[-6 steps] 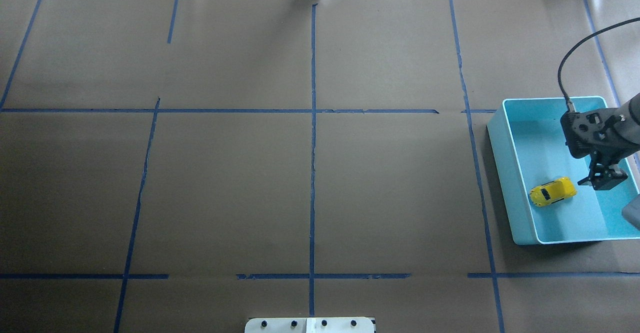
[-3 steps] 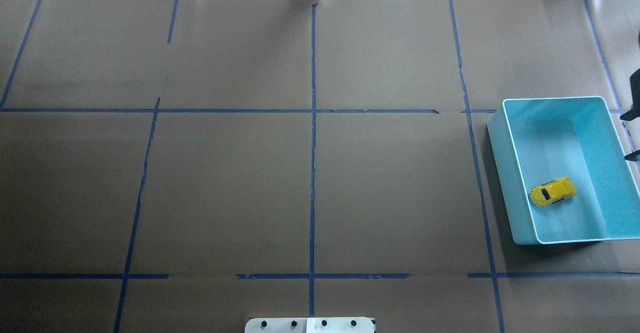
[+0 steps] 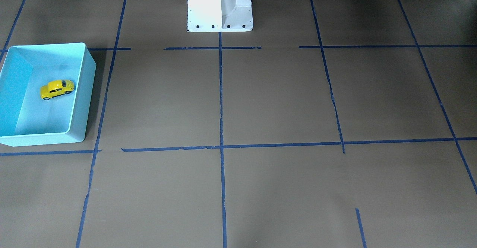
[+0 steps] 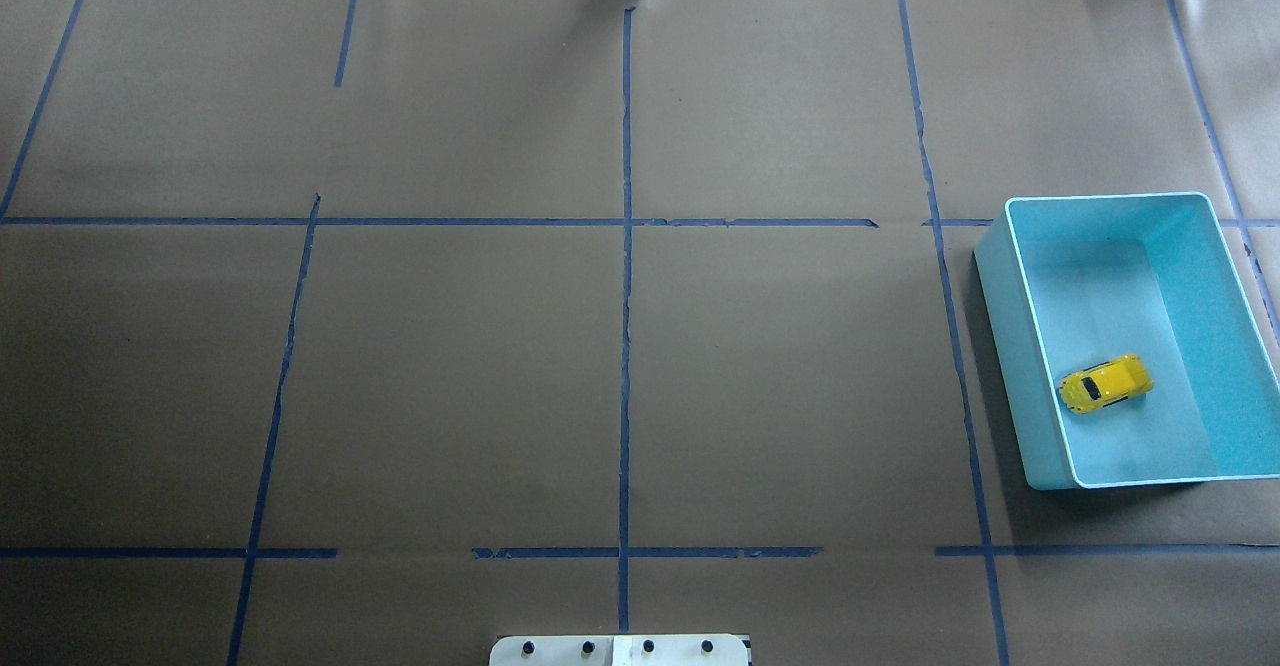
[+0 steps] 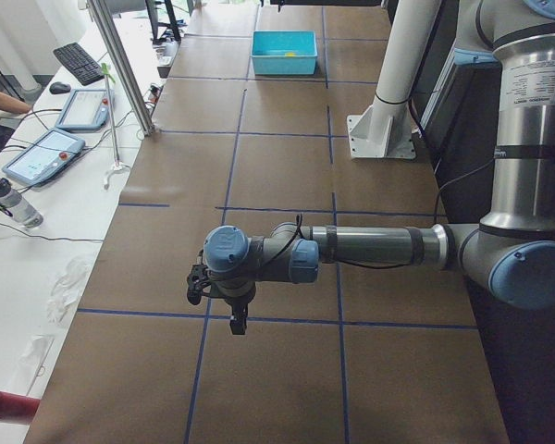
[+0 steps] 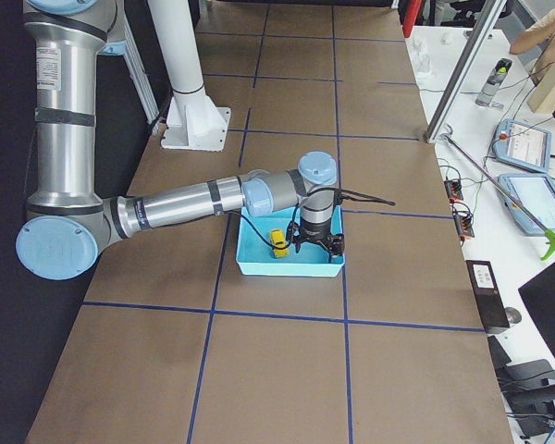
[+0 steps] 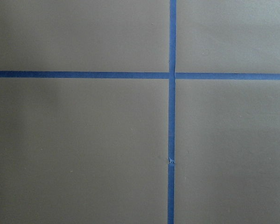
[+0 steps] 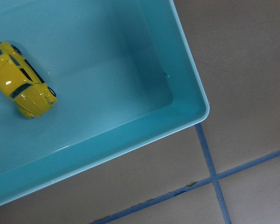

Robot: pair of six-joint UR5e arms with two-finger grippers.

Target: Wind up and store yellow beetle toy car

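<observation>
The yellow beetle toy car (image 4: 1105, 383) lies on the floor of the light blue bin (image 4: 1010, 346), on its wheels, near the bin's left wall. It also shows in the front-facing view (image 3: 57, 89), in the right wrist view (image 8: 22, 87) and in the exterior right view (image 6: 278, 242). My right gripper (image 6: 315, 252) shows only in the exterior right view, above the bin's far side, beside the car and apart from it. My left gripper (image 5: 238, 324) shows only in the exterior left view, well above the table's left end. The right one is open; I cannot tell whether the left one is open or shut.
The bin (image 3: 87, 91) stands at the table's right end, seen from the robot. Brown paper with blue tape lines (image 4: 625, 246) covers the table. The robot's white base (image 3: 220, 6) stands at the near edge's middle.
My right arm has risen and left the overhead view on the right. The car has stayed in place in the bin.
</observation>
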